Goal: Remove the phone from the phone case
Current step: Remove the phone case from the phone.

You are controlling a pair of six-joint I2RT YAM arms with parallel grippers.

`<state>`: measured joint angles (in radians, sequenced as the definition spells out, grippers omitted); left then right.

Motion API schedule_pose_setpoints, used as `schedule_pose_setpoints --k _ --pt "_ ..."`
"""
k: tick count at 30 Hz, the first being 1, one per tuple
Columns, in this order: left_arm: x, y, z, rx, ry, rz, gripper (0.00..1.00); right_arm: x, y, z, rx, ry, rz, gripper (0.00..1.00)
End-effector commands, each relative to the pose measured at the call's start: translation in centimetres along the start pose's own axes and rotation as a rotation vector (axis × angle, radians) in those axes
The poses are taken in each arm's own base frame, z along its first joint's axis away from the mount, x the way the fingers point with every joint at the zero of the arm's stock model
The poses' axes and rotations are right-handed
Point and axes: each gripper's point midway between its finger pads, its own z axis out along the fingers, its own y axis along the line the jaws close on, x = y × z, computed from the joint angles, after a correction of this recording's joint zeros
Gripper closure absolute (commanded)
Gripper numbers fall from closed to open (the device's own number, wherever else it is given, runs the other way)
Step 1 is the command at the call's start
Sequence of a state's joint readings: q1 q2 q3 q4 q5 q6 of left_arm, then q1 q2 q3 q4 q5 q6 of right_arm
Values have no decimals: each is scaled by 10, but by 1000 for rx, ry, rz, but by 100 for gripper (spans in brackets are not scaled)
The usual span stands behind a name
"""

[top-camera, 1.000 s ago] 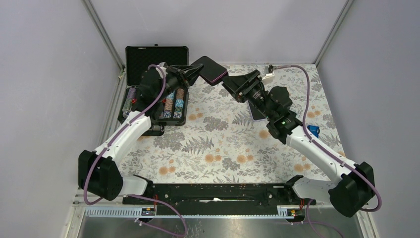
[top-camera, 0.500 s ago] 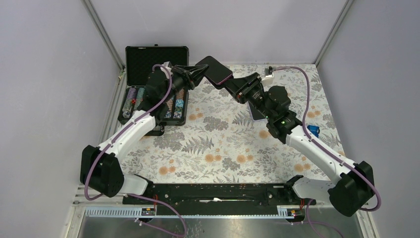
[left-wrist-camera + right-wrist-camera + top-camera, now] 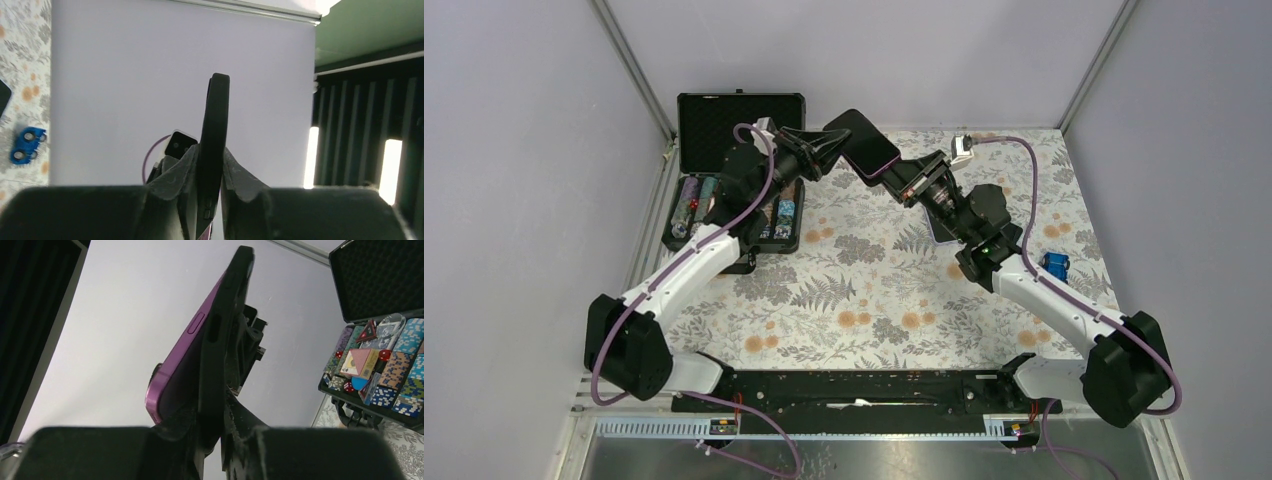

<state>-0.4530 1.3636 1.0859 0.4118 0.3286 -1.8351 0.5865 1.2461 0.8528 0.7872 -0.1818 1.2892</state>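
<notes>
A purple phone in a black phone case (image 3: 862, 140) hangs in the air above the table's far middle, held between both arms. My left gripper (image 3: 829, 150) is shut on its left end. In the left wrist view the phone case (image 3: 215, 120) stands edge-on, pinched by my left gripper (image 3: 210, 162). My right gripper (image 3: 896, 176) is shut on the right end. In the right wrist view my right gripper (image 3: 212, 415) clamps the phone case (image 3: 222, 335), and the phone's (image 3: 172, 377) purple corner stands out of it to the left.
An open black box of poker chips (image 3: 742, 215) with its lid (image 3: 739, 118) raised stands at the far left, just behind the left arm. A blue toy car (image 3: 1054, 262) lies at the right. A flat dark object (image 3: 936, 228) lies under the right arm.
My right gripper, already at the phone's right end, has closed on the case. The left arm has carried the phone slightly right, still gripping it.
</notes>
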Motion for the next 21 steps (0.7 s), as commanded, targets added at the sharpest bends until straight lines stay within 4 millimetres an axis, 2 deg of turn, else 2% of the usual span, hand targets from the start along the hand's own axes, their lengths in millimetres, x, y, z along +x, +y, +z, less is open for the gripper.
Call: schedule_pose_setpoints --k 1,6,9,15,17,19,21 --pt "41 -68 -21 155 95 186 73 11 32 -5 -131 71 -52 100" --pt "34 -55 -28 83 91 298 33 -2 56 -11 -176 67 8 100" --pt "28 -38 -34 21 94 348 19 -10 65 -13 -182 64 55 100" --pt "-1 -2 -58 -176 -13 562 10 -17 66 -23 -113 25 8 100" --pt "-5 -10 -69 -186 -20 660 10 -16 55 -26 -37 26 -25 100" --pt "-1 -30 -76 -165 -27 774 10 -17 55 -30 -17 24 -69 100" --pt "2 -49 -81 -143 -41 900 10 -18 44 -33 50 22 -87 100"
